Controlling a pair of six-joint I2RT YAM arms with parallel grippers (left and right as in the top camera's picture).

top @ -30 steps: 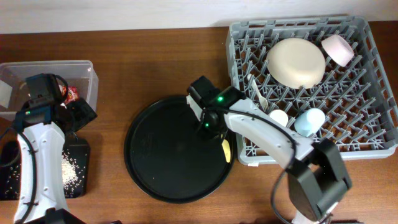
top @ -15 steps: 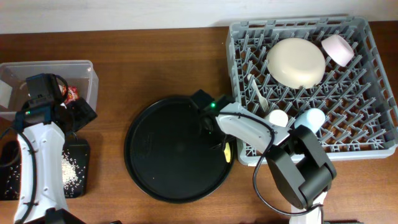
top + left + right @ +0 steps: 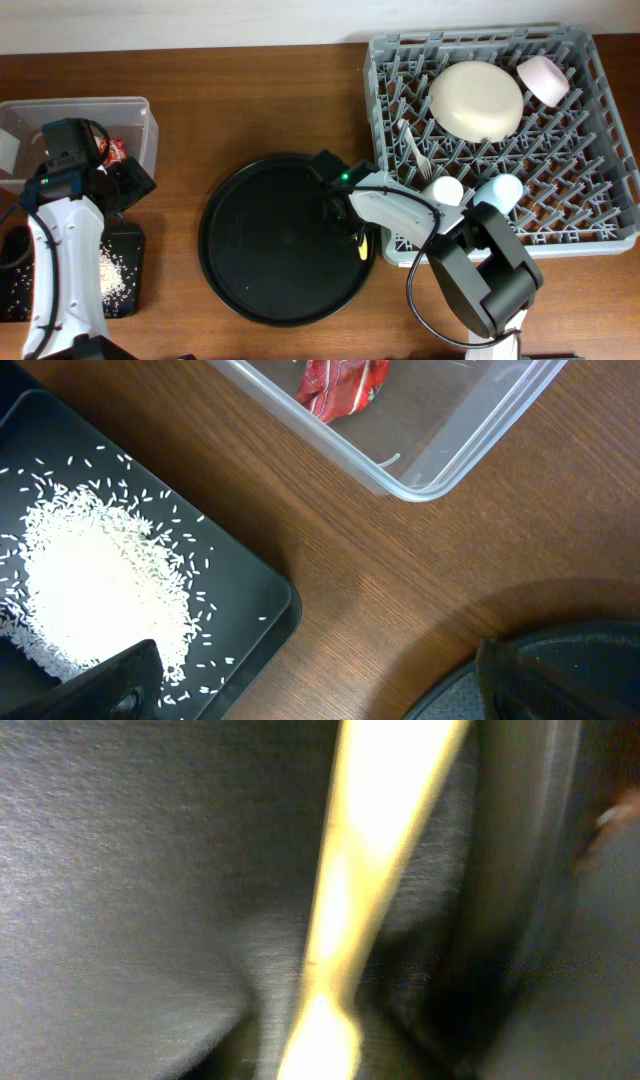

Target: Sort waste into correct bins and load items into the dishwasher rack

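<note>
We see the right gripper [image 3: 343,218] low over the right edge of the large round black tray [image 3: 260,250] at the centre of the overhead frame, close beside the pale yellow plastic spoon [image 3: 363,244]. The spoon lies at the tray's rim, just beside the lower left corner of the large square grey plastic rack [image 3: 590,150]. In the right wrist view the spoon is a blurred yellow bar over the dark tray floor. This gripper is part open, but we cannot tell whether it touches the spoon.

The rack fills the upper right of the overhead frame. In it, the cream round plate [image 3: 476,100] rests among the pegs, with the small pink bowl [image 3: 543,79] at its upper right and the pale yellow plastic fork [image 3: 415,150] at its lower left. The white cup [image 3: 447,189] and the light blue cup [image 3: 497,194] sit side by side near the rack's lower edge.

At the left of the frame, the left gripper [image 3: 127,188] hangs spread wide and empty above the brown wooden tabletop [image 3: 250,90]. It is between the clear rectangular plastic box [image 3: 80,112] and the shallow black rectangular tray [image 3: 130,245]. The small red snack wrapper [image 3: 113,150] lies inside the box. The loose white rice grains [image 3: 112,275] are heaped in the shallow tray, with some scattered around the heap.
</note>
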